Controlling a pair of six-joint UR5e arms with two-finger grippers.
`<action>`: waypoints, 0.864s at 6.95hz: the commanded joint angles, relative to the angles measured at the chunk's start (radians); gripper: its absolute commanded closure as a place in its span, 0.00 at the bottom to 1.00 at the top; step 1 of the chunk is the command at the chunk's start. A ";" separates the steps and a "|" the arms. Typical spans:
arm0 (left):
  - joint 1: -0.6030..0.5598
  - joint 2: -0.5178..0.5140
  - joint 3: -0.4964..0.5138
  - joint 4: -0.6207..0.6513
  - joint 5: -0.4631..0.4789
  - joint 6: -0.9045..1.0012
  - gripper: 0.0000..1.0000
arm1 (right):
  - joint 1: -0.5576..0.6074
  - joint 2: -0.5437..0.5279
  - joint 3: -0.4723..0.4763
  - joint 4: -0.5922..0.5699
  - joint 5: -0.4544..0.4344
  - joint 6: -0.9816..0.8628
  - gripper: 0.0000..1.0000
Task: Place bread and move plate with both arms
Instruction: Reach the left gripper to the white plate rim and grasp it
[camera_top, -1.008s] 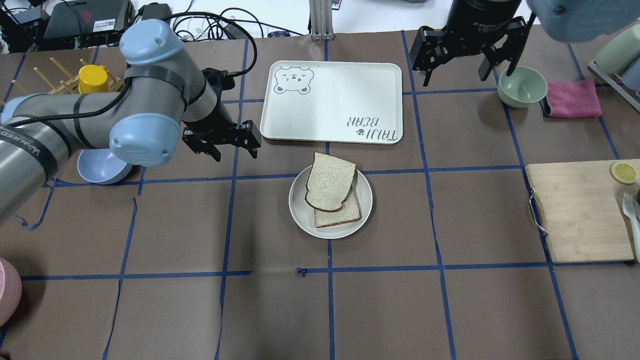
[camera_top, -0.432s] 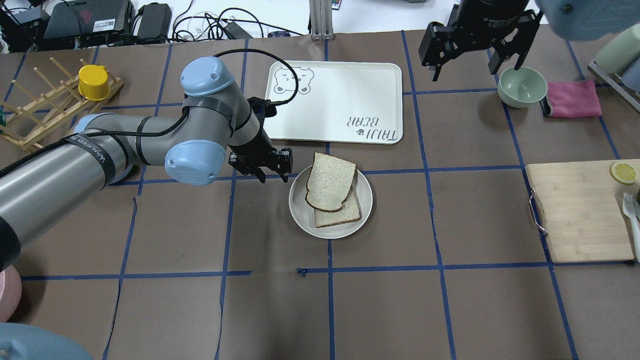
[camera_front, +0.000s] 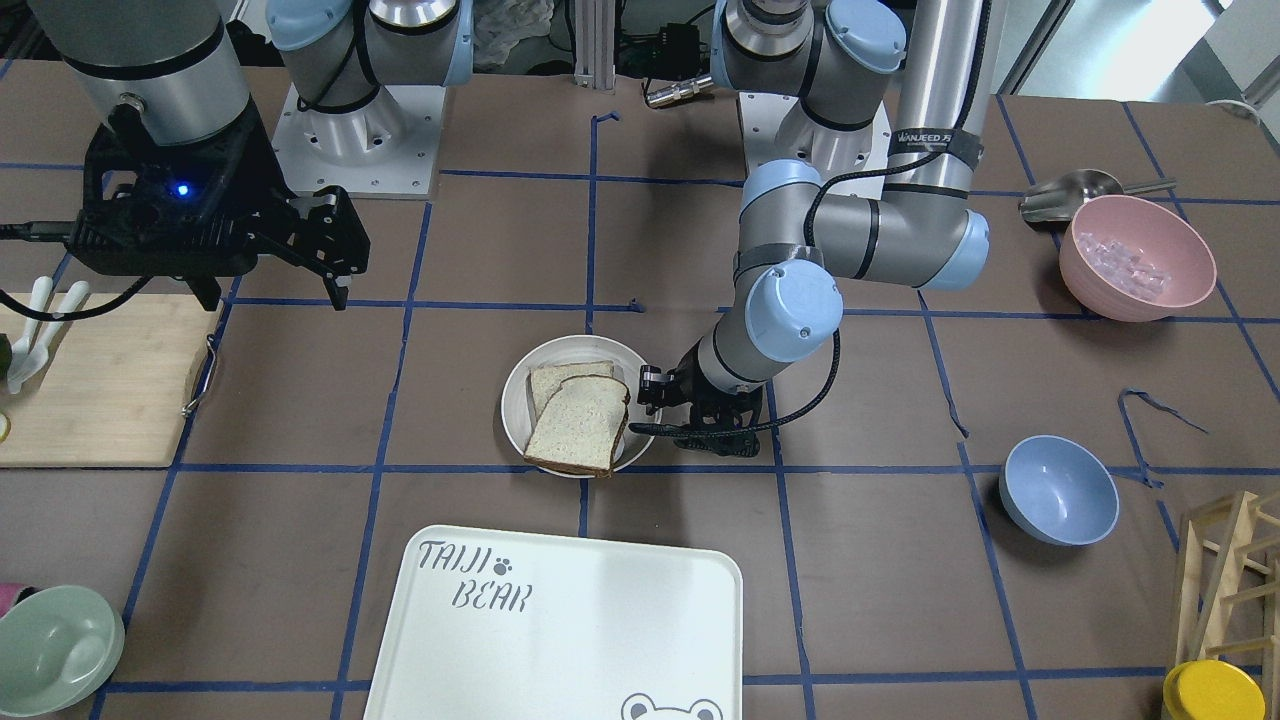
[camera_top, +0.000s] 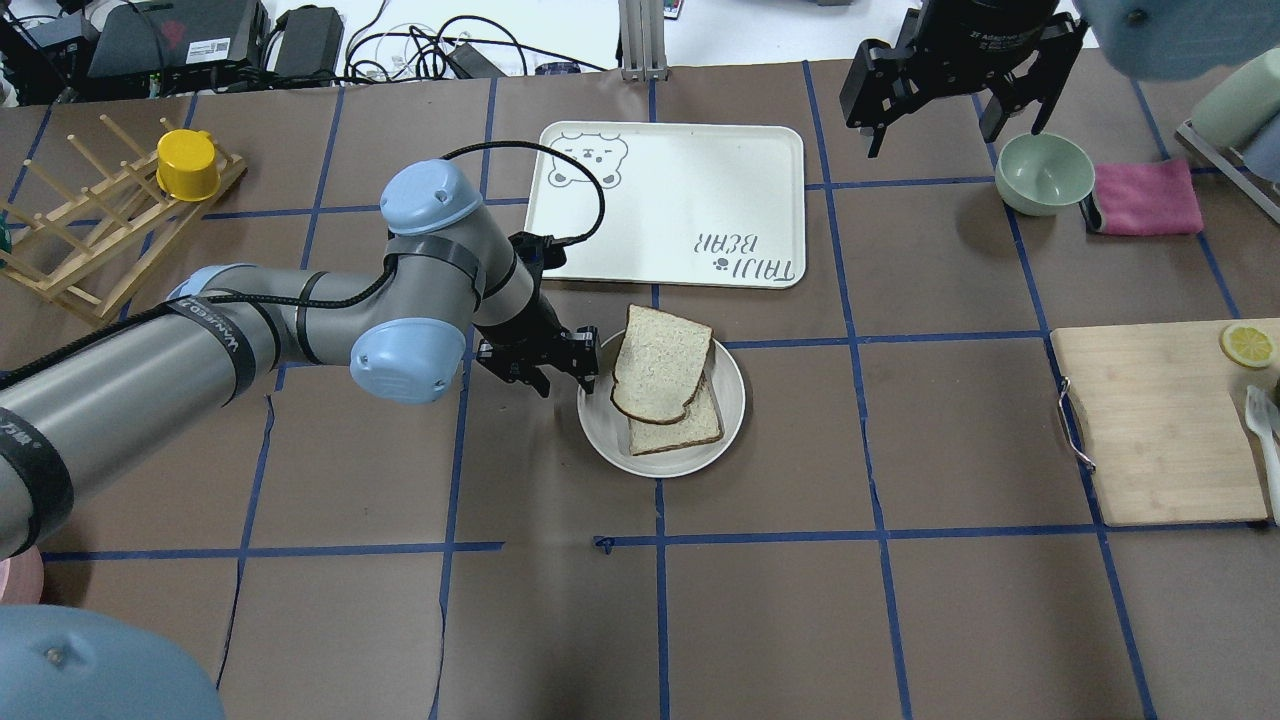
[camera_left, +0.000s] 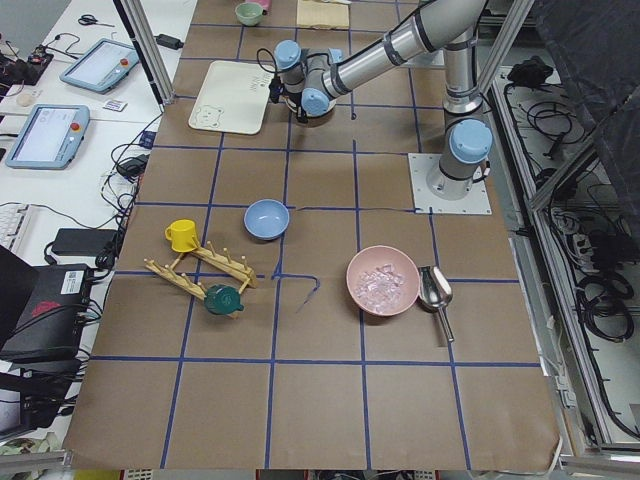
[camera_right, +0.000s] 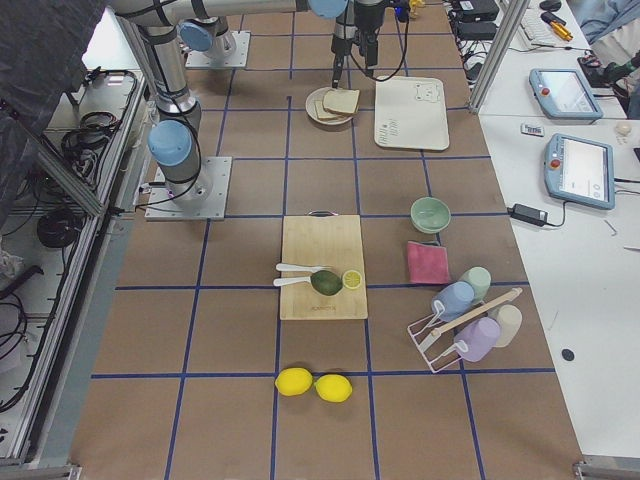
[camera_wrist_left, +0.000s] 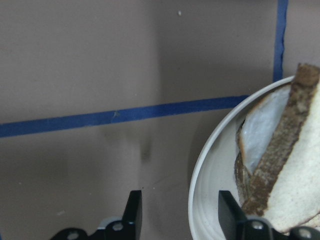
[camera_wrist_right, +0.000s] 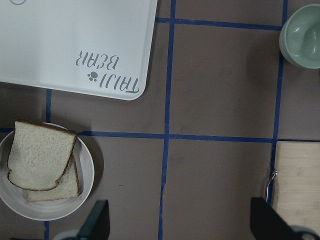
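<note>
The cream-white plate (camera_top: 600, 432) sits at mid-table with two slices on it. The bread (camera_top: 658, 365) with the dark crust lies on top, overlapping a paler slice (camera_top: 685, 428). My left gripper (camera_top: 567, 378) is open and low at the plate's left rim. In the left wrist view its gripper (camera_wrist_left: 180, 215) straddles the plate's rim (camera_wrist_left: 196, 192), with the bread (camera_wrist_left: 300, 180) just beyond. My right gripper (camera_top: 948, 128) is open and empty, high above the far right of the table. From the right wrist view the plate (camera_wrist_right: 87, 175) and the bread (camera_wrist_right: 40, 155) show far below.
The white TAIJI BEAR tray (camera_top: 670, 200) lies just beyond the plate. A green bowl (camera_top: 1043, 172) and a pink cloth (camera_top: 1145, 197) are far right. A wooden cutting board (camera_top: 1160, 420) is at the right. A blue bowl (camera_front: 1058, 490) stands on the left side.
My left arm swung right and down from beside the tray to the plate's left rim, still open. My right gripper drifted slightly farther back. Plate and bread stayed put.
</note>
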 joint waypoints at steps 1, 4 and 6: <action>0.000 -0.004 -0.021 0.040 -0.006 0.000 0.40 | 0.000 0.002 0.002 -0.041 -0.002 -0.004 0.00; 0.000 -0.004 -0.021 0.038 -0.084 -0.005 0.96 | 0.000 0.000 0.006 -0.041 0.000 -0.002 0.00; 0.003 -0.001 -0.020 0.035 -0.078 0.000 1.00 | 0.000 0.000 0.006 -0.041 0.000 -0.001 0.00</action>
